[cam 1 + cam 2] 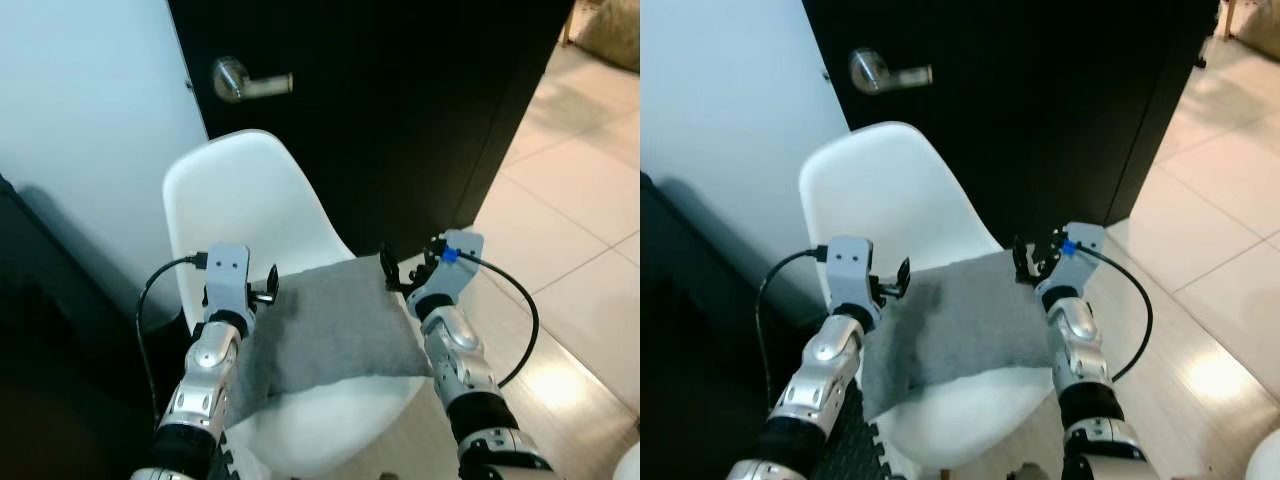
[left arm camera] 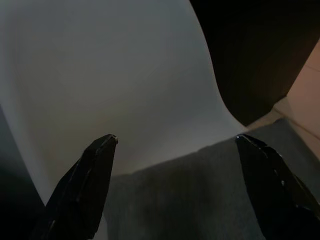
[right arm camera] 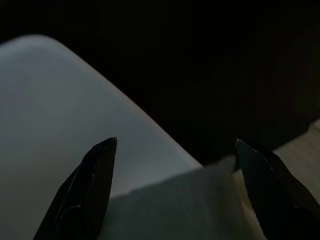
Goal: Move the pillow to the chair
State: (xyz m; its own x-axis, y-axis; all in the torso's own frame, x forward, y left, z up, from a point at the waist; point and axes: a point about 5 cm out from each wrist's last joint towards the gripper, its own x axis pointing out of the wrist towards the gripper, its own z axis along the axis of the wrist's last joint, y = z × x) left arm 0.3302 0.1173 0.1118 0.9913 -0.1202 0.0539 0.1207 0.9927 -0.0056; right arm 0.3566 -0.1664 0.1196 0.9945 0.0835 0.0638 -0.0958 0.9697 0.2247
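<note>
Pillow [image 1: 330,325] lies on chair [image 1: 240,200] (tools spread).

The pillow [image 1: 335,325] is matt grey cloth with a fine, slightly rough weave, lying on the smooth moulded seat of the white chair [image 1: 245,195], probably plastic. The door handle [image 1: 245,82] is brushed metal, and the pale floor tiles [image 1: 575,210] are glossy.

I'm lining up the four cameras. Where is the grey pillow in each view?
Left eye: pillow lies on the seat, between both arms.
Right eye: same, lower centre.
Left wrist: bottom, between the fingers.
Right wrist: bottom centre.
Shared landmark: white chair.
</note>
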